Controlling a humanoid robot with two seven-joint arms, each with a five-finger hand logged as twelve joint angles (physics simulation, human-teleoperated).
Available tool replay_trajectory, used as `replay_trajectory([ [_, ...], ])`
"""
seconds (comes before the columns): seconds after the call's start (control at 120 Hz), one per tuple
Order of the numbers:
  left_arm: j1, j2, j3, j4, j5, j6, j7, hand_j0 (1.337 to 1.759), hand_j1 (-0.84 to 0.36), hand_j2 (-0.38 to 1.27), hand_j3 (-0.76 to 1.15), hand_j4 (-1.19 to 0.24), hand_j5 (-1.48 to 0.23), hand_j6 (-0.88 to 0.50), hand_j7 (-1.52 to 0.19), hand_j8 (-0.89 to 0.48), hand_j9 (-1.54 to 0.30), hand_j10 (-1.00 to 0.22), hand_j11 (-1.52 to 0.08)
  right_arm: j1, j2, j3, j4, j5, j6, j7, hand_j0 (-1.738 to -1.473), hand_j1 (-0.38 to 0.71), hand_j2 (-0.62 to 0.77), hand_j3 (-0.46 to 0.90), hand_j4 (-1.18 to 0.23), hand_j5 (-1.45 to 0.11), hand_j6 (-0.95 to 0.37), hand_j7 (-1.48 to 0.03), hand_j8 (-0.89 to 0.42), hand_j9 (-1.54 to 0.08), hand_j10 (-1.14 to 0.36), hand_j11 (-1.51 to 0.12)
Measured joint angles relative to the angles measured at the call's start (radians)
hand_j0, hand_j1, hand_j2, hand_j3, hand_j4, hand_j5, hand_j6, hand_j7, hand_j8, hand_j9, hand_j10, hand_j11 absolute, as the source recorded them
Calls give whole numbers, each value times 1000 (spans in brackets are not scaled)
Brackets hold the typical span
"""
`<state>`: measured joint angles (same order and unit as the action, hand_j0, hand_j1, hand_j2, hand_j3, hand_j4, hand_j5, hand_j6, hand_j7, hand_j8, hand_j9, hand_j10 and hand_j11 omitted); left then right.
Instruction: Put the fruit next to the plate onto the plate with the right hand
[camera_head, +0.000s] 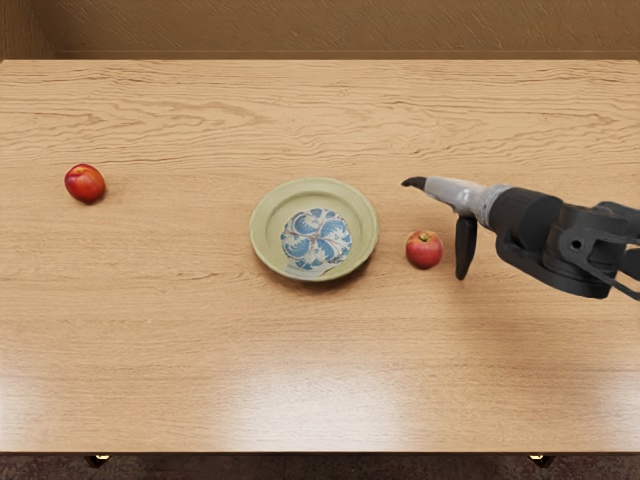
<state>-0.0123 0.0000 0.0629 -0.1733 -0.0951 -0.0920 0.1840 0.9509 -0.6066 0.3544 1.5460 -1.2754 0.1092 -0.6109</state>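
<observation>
At the middle of the wooden table (150, 330), a round plate (262, 225): pale green rim, blue-and-white swirl in the well, well bare. Just beside its right rim, on the side toward the table's right edge, a small red apple (424, 249), stem up, resting on the wood, with a narrow gap between it and the rim. Not on the plate.

Well apart from both, close to the left edge and somewhat toward the far-left corner, a red-orange fruit (85, 183), possibly a peach or nectarine; too small to say which.

From the right edge, the dark grey right arm (560, 245), ending in the right hand (470, 205) near the apple, on its right and slightly farther back. Spread and relaxed, gripping nothing: pale fingers (430, 185) stretched out leftward beyond the apple's far side, dark thumb (465, 250) pointing down just beside the apple's right flank. A thin strip of wood visible between thumb and apple, so no contact.
</observation>
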Motion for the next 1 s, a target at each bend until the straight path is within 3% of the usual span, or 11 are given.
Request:
replay_trajectory([
  [0.283,0,0,0,0,0,0,0,1658,349,0,0,0,0,0,0,0,0,0,0,-43,32,0,-2,-54,-52,0,-1658,-140,-33,0,-179,-229,-181,-228,-180,-228,-178,-228],
  [1.0,0,0,0,0,0,0,0,1658,349,0,0,0,0,0,0,0,0,0,0,-73,63,-14,-12,-96,-58,0,-1658,-29,-51,0,-271,-349,-273,-348,-272,-349,-271,-348],
])
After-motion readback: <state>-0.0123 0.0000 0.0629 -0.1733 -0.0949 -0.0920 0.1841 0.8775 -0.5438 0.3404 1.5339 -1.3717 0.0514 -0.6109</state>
